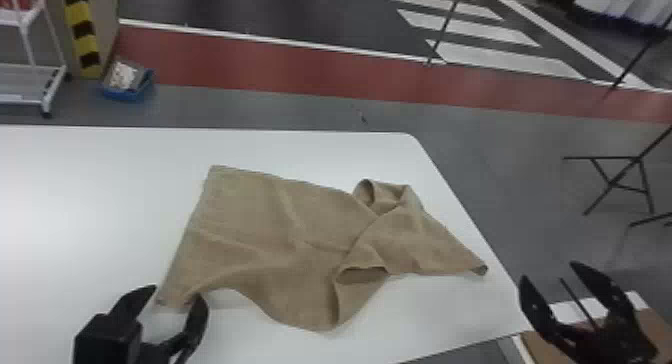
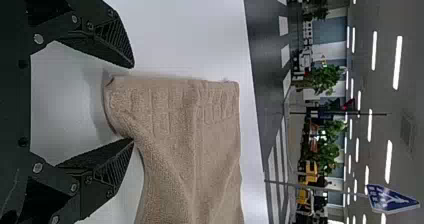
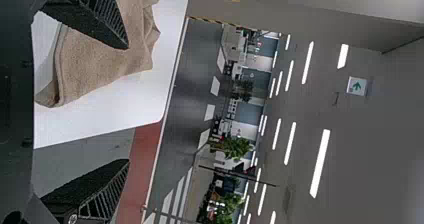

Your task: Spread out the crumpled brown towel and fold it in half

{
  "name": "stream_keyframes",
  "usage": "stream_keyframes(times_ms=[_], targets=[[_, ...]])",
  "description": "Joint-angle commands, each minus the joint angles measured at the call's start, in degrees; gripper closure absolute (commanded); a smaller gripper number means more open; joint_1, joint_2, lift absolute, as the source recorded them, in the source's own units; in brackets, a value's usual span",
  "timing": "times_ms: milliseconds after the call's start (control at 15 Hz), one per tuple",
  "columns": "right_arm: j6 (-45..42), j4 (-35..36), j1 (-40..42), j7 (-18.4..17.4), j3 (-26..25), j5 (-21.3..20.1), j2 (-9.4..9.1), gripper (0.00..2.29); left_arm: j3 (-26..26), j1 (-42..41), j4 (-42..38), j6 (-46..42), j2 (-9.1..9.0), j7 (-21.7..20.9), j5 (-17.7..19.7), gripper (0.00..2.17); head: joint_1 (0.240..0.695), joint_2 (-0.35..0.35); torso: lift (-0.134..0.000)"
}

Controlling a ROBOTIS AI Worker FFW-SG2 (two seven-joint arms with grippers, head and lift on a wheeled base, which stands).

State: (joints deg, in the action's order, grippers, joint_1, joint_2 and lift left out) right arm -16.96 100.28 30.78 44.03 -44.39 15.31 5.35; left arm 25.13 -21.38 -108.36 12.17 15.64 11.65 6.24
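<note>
Brown towelling lies in a partly spread, rumpled sheet on the white counter: the left part of the towel is fairly flat, while the right part doubles over itself, with a curled loop toward the far side and a turned-under flap at the near side. Those folds stand in the way of a flat spread. One corner points right, close to the counter's edge.

The left gripper is open, its fingers apart on either side of the towel's near left corner; whether either one touches the cloth I cannot tell. The right gripper is open too, by the counter's right edge, near the right-hand corner.

Beyond the counter, a blue bin sits on the floor beside a yellow-and-black striped post and a white wheeled rack. Black stand legs rise off to the right.
</note>
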Motion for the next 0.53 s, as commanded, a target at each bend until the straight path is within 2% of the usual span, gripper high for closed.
stream_keyframes(times_ms=[0, 467], targets=[[-0.12, 0.0, 0.16, 0.0, 0.0, 0.07, -0.08, 0.07, -0.08, -0.06, -0.45, -0.61, 0.0, 0.04, 0.09, 0.42, 0.695, -0.35, -0.125], [-0.3, -0.35, 0.16, 0.0, 0.18, -0.01, 0.01, 0.07, -2.19, -0.85, -1.5, -2.72, 0.44, 1.8, 0.61, 0.42, 0.695, -0.35, -0.125]])
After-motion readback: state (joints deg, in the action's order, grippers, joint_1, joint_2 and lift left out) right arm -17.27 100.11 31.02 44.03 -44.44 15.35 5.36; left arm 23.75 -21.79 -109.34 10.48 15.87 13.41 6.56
